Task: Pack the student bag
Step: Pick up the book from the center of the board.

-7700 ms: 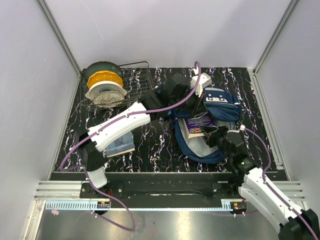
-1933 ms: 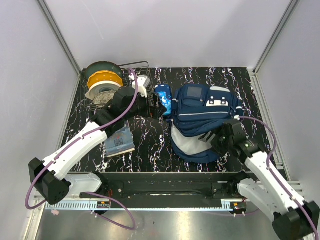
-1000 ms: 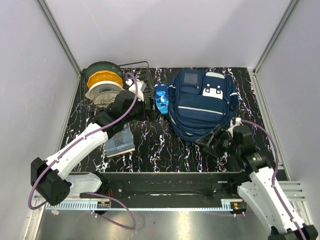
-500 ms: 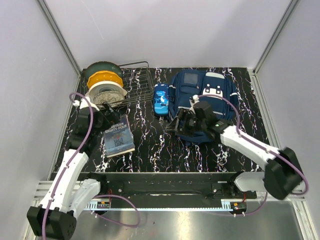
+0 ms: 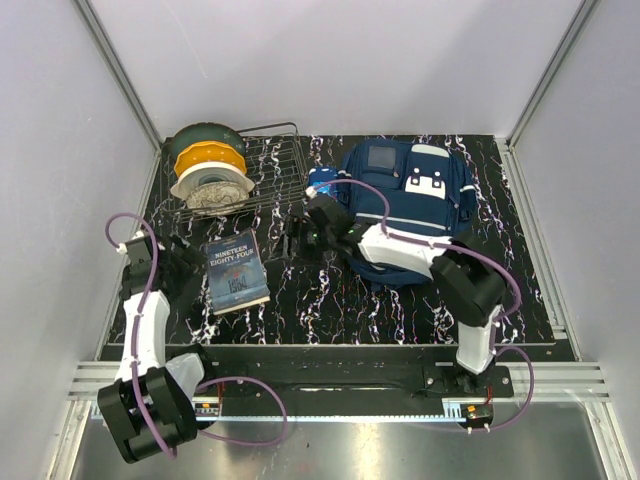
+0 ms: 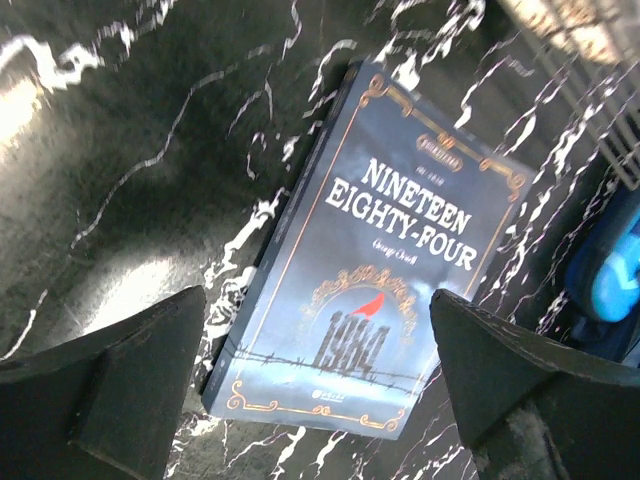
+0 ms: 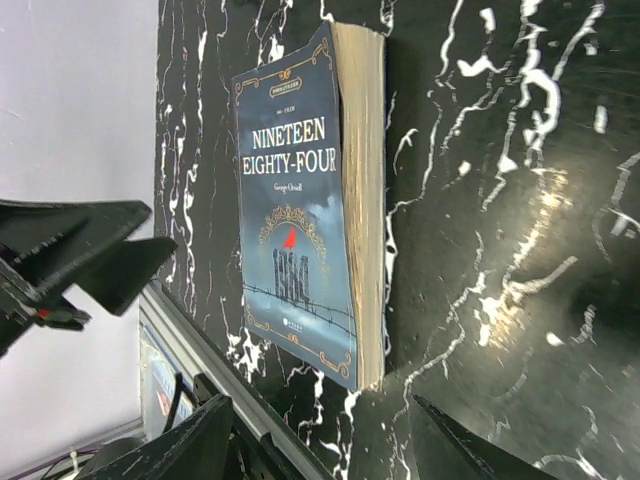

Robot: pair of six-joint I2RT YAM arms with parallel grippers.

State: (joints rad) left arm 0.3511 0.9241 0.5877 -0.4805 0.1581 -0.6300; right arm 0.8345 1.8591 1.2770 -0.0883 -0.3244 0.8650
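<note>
The student bag (image 5: 405, 200), navy with white stripes and patches, lies closed and front-up at the back right of the table. A "Nineteen Eighty-Four" book (image 5: 236, 270) lies flat to its left, also in the left wrist view (image 6: 390, 270) and the right wrist view (image 7: 300, 210). My left gripper (image 5: 187, 264) hovers open just left of the book, its fingers (image 6: 120, 370) spread wide with nothing between them. My right gripper (image 5: 295, 240) is open and empty, between book and bag, facing the book; its fingers (image 7: 190, 440) hover to the right of the book.
A glossy blue pencil case (image 5: 320, 183) sits by the bag's left side, partly behind my right arm, and shows at the edge of the left wrist view (image 6: 610, 280). A wire rack (image 5: 275, 165) with plates and bowls stands at the back left.
My right arm swung left off the bag and now reaches toward the book. The left arm drew back toward the near left edge. The bag and the book have not moved in the last second.
</note>
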